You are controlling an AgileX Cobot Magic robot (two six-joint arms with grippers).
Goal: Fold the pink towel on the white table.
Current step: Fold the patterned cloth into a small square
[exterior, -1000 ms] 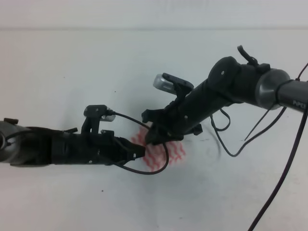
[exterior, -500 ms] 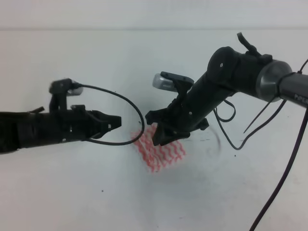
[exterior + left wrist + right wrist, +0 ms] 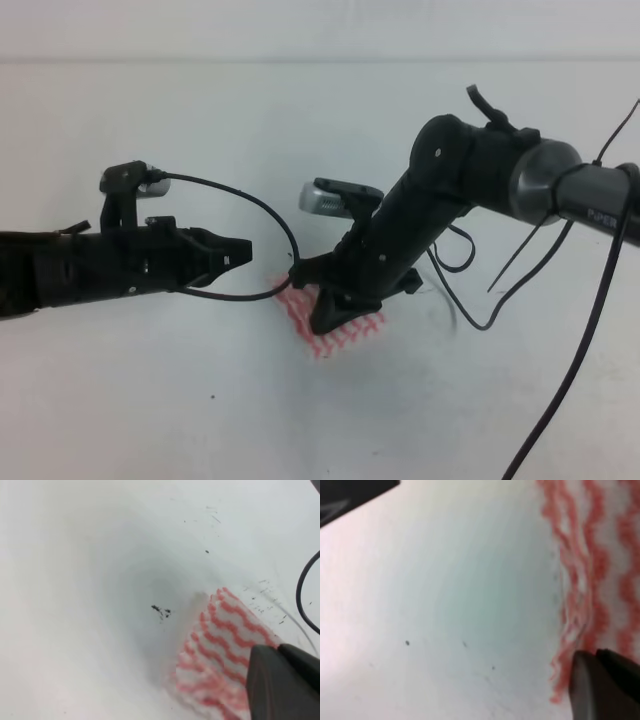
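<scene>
Two grippers are in our pictures, and we start at their tips. Our right gripper (image 3: 328,318) is down on the pink towel (image 3: 345,328). In the right wrist view we see one dark fingertip (image 3: 592,685) at the towel's edge, touching or just above it. We cannot tell if these fingers are open, pinched together, or holding cloth, because the arm hides them from above. Our left gripper (image 3: 238,250) hangs in the air to the left of the towel, near it but not touching. Its fingers look close together, with nothing between them, though we only see them from the side.

Going outward, the towel lies near the middle of the white table (image 3: 150,400), partly under the right gripper. It looks small and thick at the edge, with layers on top of each other, so we think it is already folded at least once. Black cables (image 3: 250,215) loop off both arms.

We think the step now is to press or smooth the fold, or pick up an edge for one more fold. To do it well, we should push down softly, keep the edges lined up, and lift straight up so the cloth does not drag. The left gripper should help with the towel.

We count one towel, one table, two arms and two grippers.
</scene>
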